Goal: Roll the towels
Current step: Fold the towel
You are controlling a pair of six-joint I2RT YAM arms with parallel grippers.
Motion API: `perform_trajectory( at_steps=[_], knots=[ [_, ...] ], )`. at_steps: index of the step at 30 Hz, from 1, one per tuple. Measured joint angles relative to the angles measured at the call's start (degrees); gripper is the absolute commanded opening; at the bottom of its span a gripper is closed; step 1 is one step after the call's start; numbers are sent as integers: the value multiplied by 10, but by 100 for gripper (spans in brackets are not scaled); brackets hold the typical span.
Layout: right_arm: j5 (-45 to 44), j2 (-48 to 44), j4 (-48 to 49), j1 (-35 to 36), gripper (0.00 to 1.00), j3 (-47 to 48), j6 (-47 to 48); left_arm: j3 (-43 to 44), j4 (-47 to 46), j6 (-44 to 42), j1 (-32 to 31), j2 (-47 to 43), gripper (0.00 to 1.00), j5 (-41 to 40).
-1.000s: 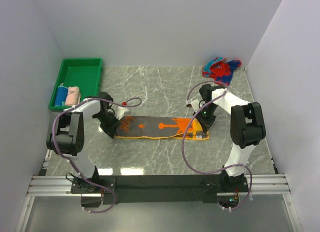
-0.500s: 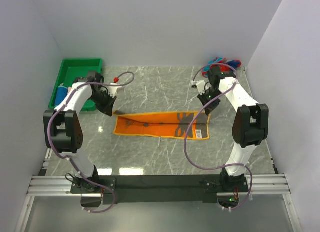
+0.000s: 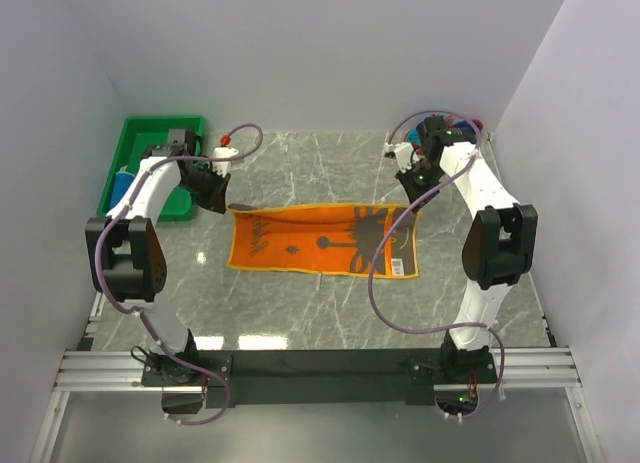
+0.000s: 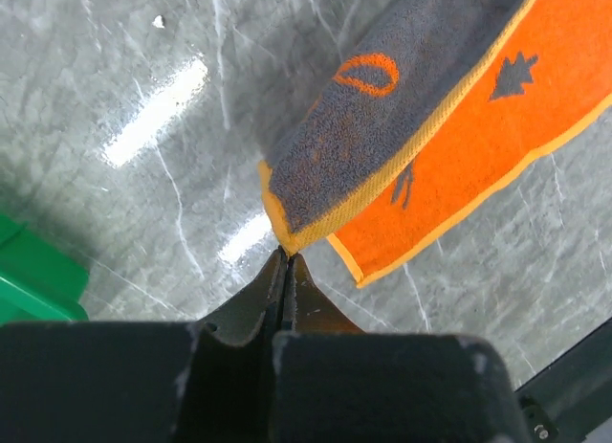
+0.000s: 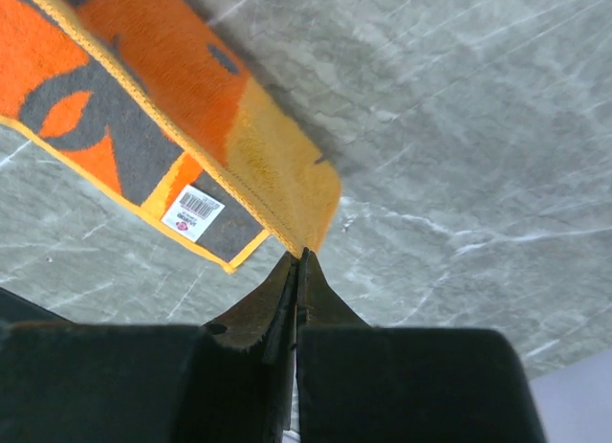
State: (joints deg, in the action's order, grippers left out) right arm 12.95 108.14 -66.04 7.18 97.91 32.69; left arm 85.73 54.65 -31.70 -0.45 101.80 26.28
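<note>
The orange towel [image 3: 320,239] lies spread on the marble table, orange face up with dark motifs. My left gripper [image 3: 224,204] is shut on its far left corner, seen close in the left wrist view [image 4: 285,251], where the towel [image 4: 430,127] folds over and shows its grey side. My right gripper [image 3: 417,205] is shut on the far right corner [image 5: 299,254] of the towel [image 5: 191,108]. The red-and-blue towel [image 3: 468,126] sits at the back right, mostly behind my right arm. A blue towel [image 3: 121,186] lies in the green tray. The pale pink towel is hidden.
The green tray [image 3: 150,143] stands at the back left, just beyond my left arm; its corner shows in the left wrist view [image 4: 33,276]. A white barcode label [image 5: 193,211] is sewn at the towel's near right corner. White walls close in on three sides.
Both grippers have carried the towel's far edge away from the arm bases. The towel has opened from a narrow folded strip to a wider sheet with its orange face up.
</note>
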Motion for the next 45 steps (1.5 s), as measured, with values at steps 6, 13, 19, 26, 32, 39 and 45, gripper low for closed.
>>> perform_trajectory(
  at_steps=[6, 13, 19, 26, 32, 39, 45],
  knots=[
    [1, -2, 7, 0, 0, -62, 2, -60, -12, -9, 0, -20, 1, 1],
    [3, -25, 16, 0, 0, -163, 9, -149, 0, -43, 0, -38, 1, -7],
    [6, -39, 45, 6, 0, -239, 11, -232, -3, -51, 0, -52, 1, -14],
    [6, -39, 72, 16, 0, -274, 11, -254, -27, -44, 0, -52, 1, -24],
    [5, -39, 83, 17, 14, -275, 10, -254, -44, -30, 0, -47, 2, -27],
    [14, -51, 67, 17, 37, -276, 19, -252, -36, -33, 0, -42, 38, -37],
    [47, -100, 10, 17, 40, -259, 38, -212, 3, -38, 14, -70, 45, -31]
  ],
)
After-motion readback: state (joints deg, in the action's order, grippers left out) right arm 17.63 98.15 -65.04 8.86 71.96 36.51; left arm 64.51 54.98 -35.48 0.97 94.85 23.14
